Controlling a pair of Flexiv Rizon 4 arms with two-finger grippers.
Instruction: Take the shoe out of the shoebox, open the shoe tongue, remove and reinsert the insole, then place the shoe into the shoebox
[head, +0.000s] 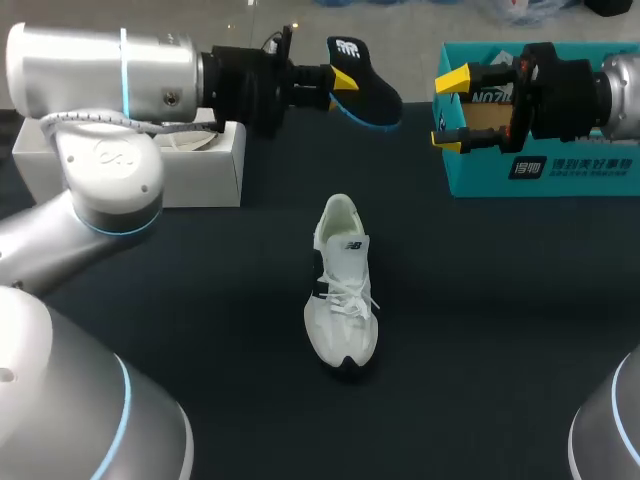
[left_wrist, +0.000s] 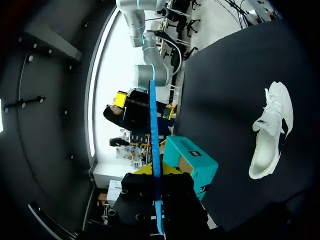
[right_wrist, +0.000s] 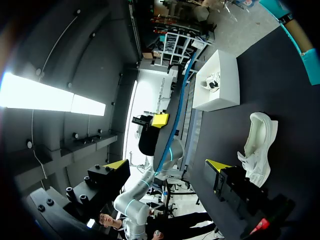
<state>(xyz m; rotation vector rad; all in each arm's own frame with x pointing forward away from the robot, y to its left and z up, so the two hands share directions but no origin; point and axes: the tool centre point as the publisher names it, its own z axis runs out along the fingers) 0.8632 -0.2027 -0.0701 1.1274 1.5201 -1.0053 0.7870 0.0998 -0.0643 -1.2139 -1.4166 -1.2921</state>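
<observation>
**Insole (head: 368, 92) out in your left gripper (head: 340, 84), shoe (head: 342, 290) on the table (head: 200, 300)**

Head view: your left gripper, at the far side left of the middle, is clamped on the black, blue-edged insole and holds it in the air. Your right gripper (head: 450, 108) has its fingers wide apart with nothing between them, just in front of the teal shoebox (head: 560, 175) at the far right. The white shoe lies alone mid-table, toe towards the near edge. A white box (head: 205, 170) sits at the far left.

Left wrist view: here you see the insole edge-on, a thin blue line running out from between the fingers. Your right gripper faces it from beyond, and the shoebox and the shoe are off to one side.

Right wrist view: this view looks better into the white box. Something white with dark marks lies there, and I cannot tell what it is.

Count: one shoe on the table, one insole, one teal shoebox, one white box, two grippers.
</observation>
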